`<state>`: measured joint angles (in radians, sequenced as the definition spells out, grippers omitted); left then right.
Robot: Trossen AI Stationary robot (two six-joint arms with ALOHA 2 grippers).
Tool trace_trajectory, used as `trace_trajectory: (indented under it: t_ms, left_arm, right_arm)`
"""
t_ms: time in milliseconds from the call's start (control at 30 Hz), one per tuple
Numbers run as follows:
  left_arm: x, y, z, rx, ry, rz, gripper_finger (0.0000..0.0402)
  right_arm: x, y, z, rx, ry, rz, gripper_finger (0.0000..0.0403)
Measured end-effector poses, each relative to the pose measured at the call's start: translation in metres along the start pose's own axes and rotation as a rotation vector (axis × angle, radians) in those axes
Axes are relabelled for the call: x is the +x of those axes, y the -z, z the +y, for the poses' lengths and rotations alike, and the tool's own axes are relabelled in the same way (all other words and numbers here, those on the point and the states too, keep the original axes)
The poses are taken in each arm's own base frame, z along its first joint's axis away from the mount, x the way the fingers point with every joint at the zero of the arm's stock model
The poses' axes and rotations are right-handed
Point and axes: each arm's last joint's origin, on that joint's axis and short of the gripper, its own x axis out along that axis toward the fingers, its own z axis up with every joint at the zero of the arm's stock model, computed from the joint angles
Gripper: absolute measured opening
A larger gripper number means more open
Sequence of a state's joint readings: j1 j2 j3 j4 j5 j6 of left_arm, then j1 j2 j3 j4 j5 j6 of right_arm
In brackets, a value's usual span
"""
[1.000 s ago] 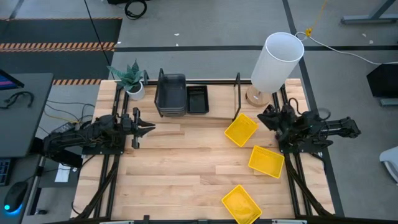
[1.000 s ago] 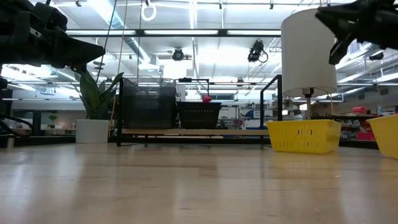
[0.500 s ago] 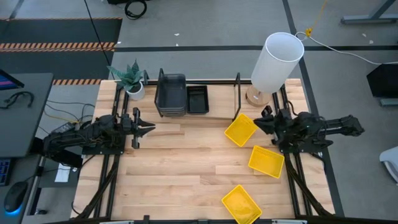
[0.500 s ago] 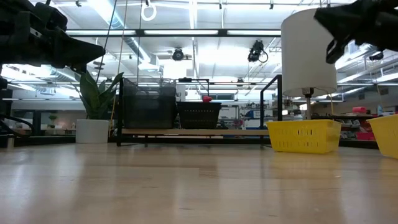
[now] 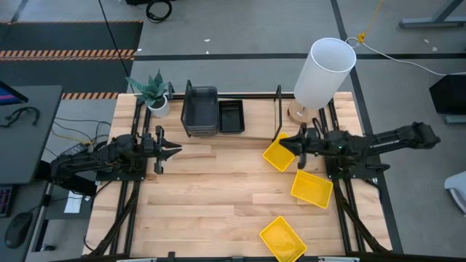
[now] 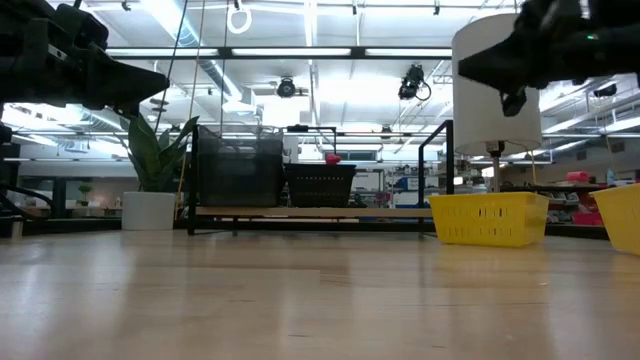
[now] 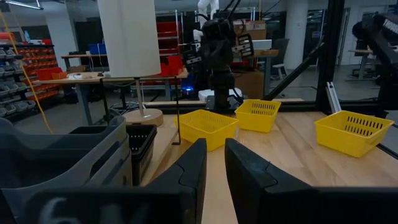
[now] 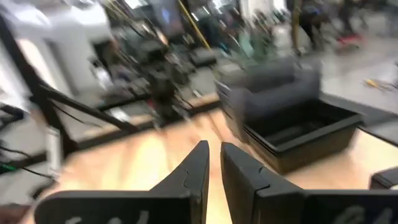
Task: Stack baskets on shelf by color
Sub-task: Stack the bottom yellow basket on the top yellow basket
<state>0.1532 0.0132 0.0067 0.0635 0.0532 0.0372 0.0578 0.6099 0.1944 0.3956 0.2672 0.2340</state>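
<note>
The black wire shelf (image 5: 233,98) stands at the table's far edge. On it sit a stack of dark grey baskets (image 5: 200,110) and, to their right, black mesh baskets (image 5: 231,116). Three yellow baskets rest on the table at the right: one far (image 5: 280,154), one in the middle (image 5: 312,188), one near (image 5: 282,239). My right gripper (image 5: 286,143) reaches level, high over the far yellow basket, its fingers (image 8: 199,168) a narrow gap apart with nothing between them. My left gripper (image 5: 177,151) waits at the left, level, narrowly open and empty.
A tall white cylinder lamp (image 5: 324,73) stands at the far right, right behind my right arm. A potted plant (image 5: 154,93) sits at the shelf's left end. Bare wood (image 5: 218,189) lies between the two arms.
My right gripper has reached out toward the table's left, from beside the lamp base to above the far yellow basket, and has rolled a little on the way. The baskets have stayed where they were.
</note>
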Motion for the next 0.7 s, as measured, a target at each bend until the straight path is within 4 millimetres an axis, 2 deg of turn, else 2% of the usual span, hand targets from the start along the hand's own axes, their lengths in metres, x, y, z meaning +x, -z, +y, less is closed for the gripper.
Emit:
trace_trajectory:
  t_ms: [200,367,700]
  left_arm:
    - [0.000,0.000,0.000,0.000,0.000,0.000,0.0060]
    - [0.000,0.000,0.000,0.000,0.000,0.000,0.0055]
    - [0.000,0.000,0.000,0.000,0.000,0.000,0.0063]
  right_arm:
    - [0.031,-0.020,0.012,-0.050,0.095,0.180,0.0045]
    - [0.059,-0.033,0.024,-0.068,0.110,0.297,0.0045]
    - [0.098,-0.030,0.062,-0.129,-0.011,0.531,0.0078]
